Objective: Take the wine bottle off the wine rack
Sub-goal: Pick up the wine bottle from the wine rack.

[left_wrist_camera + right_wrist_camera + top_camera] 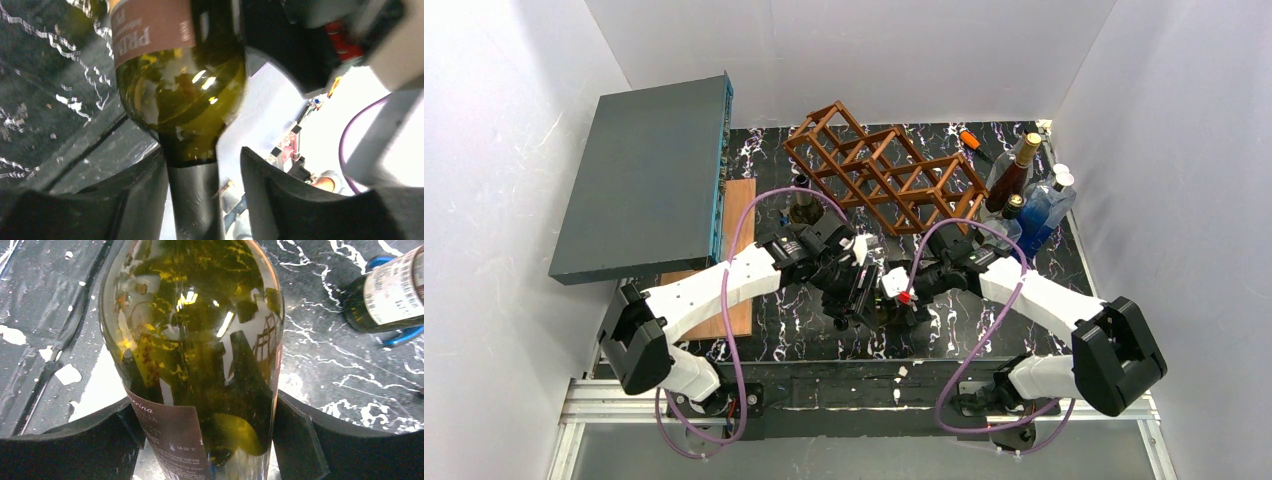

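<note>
In wrist views, wine bottle point(180, 95) neck loose in left gripper point(202, 167), body clasped by right gripper point(207, 415)

Surface point(789, 335): black with white marble veining, white flecks on it. Box point(644, 180): flat, slate grey with a teal edge, at far left, tilted and overhanging the surface's left side. Board point(740, 205): brown wood, flat on the surface, partly under the box. Dark bottle point(804, 207): upright, just right of the board. Labelled bottle point(387, 295): dark glass with a pale label, a blue item point(402, 336) touching it. Right far corner, clustered: gold-topped bottle point(1016, 172), blue bottle point(1044, 208) with a pale cap, and a black-capped bottle point(1012, 208). Orange item point(969, 139): small, at the far edge. Walls point(504, 120): white, on three sides.
</note>
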Available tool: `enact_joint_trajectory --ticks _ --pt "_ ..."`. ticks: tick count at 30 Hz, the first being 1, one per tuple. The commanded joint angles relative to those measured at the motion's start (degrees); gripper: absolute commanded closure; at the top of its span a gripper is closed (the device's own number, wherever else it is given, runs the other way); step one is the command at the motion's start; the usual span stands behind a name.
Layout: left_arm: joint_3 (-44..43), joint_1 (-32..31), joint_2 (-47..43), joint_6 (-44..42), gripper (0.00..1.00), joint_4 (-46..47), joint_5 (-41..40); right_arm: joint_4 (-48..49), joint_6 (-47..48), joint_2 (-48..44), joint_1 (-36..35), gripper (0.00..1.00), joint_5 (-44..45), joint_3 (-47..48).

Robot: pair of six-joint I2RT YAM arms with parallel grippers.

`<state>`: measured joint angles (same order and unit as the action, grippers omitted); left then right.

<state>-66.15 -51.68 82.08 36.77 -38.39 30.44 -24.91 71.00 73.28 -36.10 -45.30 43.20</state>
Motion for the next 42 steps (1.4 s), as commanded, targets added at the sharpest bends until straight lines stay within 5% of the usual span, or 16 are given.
enact_joint_trajectory --ticks 1,12,27,34,42 --pt "0.9 1.2 -3.8 1.0 0.40 7.2 2.7 0.1 -0.6 0.9 -0.4 0.67 -3.8 0.0" --pt "4.9 2.4 -10.8 0.9 0.03 10.1 -1.1 -1.7 -1.9 -0.5 3.1 0.73 -10.5 0.3" --pt "12.3 4.1 -24.8 -2.6 0.02 30.8 -9.8 -2.5 -6.9 -2.1 10.5 0.77 -21.1 1.8" --pt "22.4 3.9 -31.9 -7.1 0.02 49.2 -16.0 2.7 -15.3 -2.4 13.0 0.77 -25.2 1.1" --pt "22.3 1.5 -30.5 -12.5 0.02 54.9 -17.0 12.8 -27.9 -1.4 13.9 0.78 -27.2 -0.2"
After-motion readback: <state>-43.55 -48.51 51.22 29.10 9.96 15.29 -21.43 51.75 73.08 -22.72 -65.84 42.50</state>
